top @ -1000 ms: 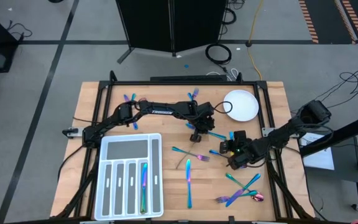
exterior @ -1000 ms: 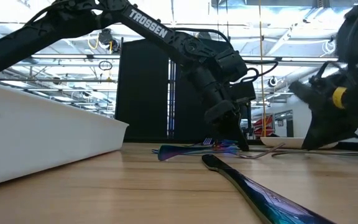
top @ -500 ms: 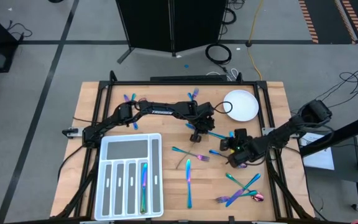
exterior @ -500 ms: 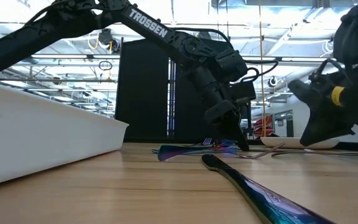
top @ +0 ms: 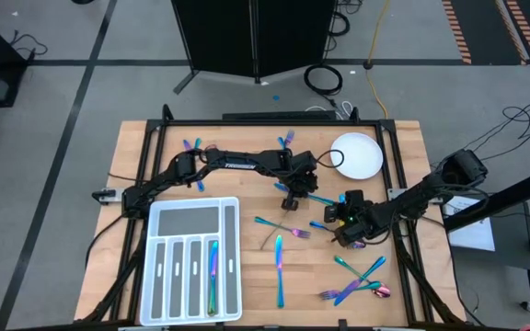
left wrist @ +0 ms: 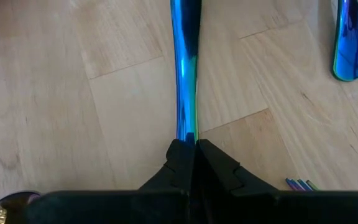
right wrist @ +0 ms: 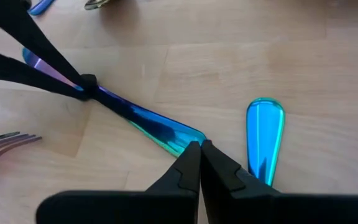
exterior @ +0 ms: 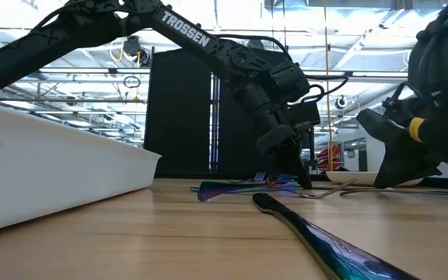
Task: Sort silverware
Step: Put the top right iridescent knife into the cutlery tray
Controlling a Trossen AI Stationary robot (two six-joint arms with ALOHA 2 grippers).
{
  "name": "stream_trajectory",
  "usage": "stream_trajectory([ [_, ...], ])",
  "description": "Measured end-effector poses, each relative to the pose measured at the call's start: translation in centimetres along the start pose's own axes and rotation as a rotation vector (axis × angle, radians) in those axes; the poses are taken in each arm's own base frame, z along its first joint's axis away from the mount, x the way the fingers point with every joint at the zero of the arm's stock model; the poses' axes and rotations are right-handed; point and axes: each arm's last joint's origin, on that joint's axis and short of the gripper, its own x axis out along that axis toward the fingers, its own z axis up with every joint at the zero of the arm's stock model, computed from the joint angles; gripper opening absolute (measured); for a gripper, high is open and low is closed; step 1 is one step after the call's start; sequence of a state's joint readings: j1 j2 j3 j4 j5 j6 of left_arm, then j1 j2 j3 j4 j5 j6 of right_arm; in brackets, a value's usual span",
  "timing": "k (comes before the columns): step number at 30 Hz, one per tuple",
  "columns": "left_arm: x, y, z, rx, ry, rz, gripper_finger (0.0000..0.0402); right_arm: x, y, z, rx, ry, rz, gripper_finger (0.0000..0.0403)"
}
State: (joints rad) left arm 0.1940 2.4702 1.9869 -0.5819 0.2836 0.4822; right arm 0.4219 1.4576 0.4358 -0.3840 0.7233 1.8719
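Observation:
Iridescent silverware lies scattered on the wooden table: a fork [top: 283, 227], a long piece [top: 280, 268], a cluster [top: 357, 280] near the right corner, and one piece [top: 213, 271] in the white tray [top: 194, 213]. My left gripper [top: 290, 202] stands at mid-table, shut on a blue piece [left wrist: 186, 68]. My right gripper [right wrist: 199, 149] is shut, and its tips sit just off that piece's broad free end [right wrist: 173, 134], beside another blue handle [right wrist: 265, 134]. I cannot tell whether the tips touch the piece. My left gripper pinches the blue piece's slim shaft [left wrist: 187, 127] between its two fingers [right wrist: 55, 59], coming from above and pointing down. The piece runs straight away from the fingers along the table [right wrist: 135, 118].
A round white plate [top: 357, 154] sits at the far right. More silverware lies by the far edge [top: 193, 147] [top: 286, 138]. In the low view a dark knife [exterior: 325, 237] lies close to the camera, and the tray's wall [exterior: 53, 171] fills the left.
My right gripper has crept a little toward the table's left, closer to the free end of the piece in my left gripper.

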Motion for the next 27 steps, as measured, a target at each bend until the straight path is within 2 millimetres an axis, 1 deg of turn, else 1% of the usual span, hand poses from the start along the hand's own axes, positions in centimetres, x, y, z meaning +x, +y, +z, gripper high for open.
stream_trajectory([
  [5, -0.02, 0.03, 0.03, -0.003, -0.003, 0.002, 0.0018, -0.01, 0.04, -0.08, 0.003, 0.038, -0.011, 0.0000],
  [8, -0.15, 0.04, 0.13, -0.001, -0.007, 0.005, 0.0028, -0.01, 0.02, -0.13, 0.003, 0.055, -0.017, 0.0000],
  [11, -0.15, 0.07, 0.16, 0.002, -0.013, 0.005, 0.0056, -0.01, 0.01, -0.15, 0.004, 0.062, -0.019, 0.0000],
  [17, -0.14, 0.06, 0.19, 0.001, -0.020, -0.002, 0.0132, -0.01, 0.01, -0.18, 0.004, 0.072, -0.022, 0.0000],
  [20, -0.13, 0.01, 0.21, -0.001, -0.023, -0.009, 0.0161, 0.00, -0.02, -0.18, 0.003, 0.073, -0.023, 0.0000],
  [22, -0.13, -0.01, 0.20, -0.002, -0.023, -0.012, 0.0170, 0.00, -0.02, -0.19, 0.003, 0.074, -0.023, 0.0000],
  [27, -0.13, -0.02, 0.19, -0.002, -0.022, -0.013, 0.0173, 0.01, -0.05, -0.20, 0.010, 0.074, -0.025, 0.0000],
])
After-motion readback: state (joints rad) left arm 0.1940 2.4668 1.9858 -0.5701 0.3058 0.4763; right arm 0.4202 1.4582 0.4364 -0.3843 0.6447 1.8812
